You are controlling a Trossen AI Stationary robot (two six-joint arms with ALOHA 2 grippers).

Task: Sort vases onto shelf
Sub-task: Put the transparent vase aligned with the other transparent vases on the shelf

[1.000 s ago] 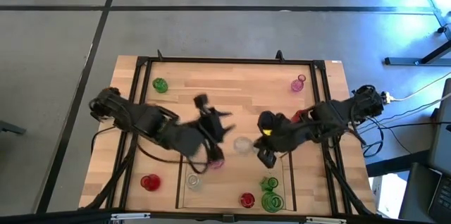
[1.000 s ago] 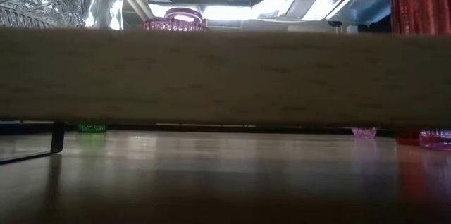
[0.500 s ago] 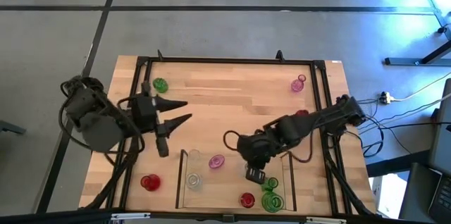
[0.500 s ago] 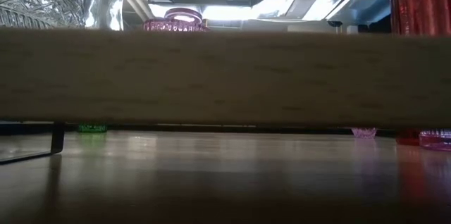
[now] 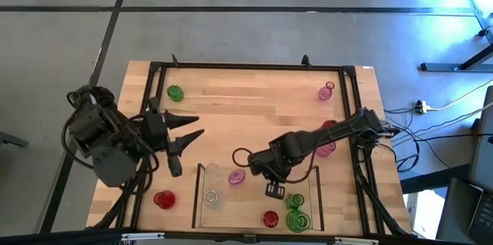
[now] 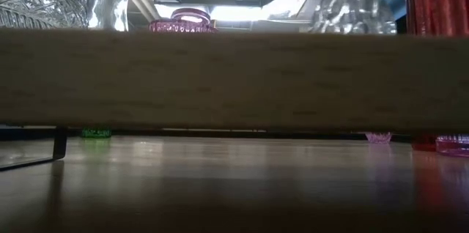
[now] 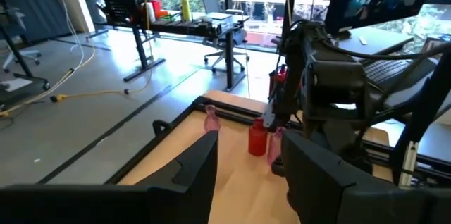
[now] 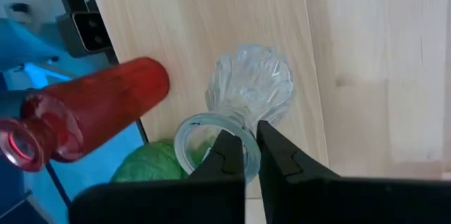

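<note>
The right tool (image 8: 244, 155) has swung over the shelf (image 5: 199, 191), pinched shut on a clear vase (image 8: 250, 90) by its rim, ready to set down. The left tool (image 5: 189, 126) has withdrawn, open and empty.

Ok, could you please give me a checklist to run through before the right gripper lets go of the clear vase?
1. Right gripper shut on the clear vase at its rim: ok.
2. Vase over the shelf: ok.
3. Vase base resting on the shelf floor: cannot tell, hidden in the low view.
4. Room beside the red vase and green vase: cannot tell, both close.
5. Left gripper open, away from the shelf: ok.
</note>
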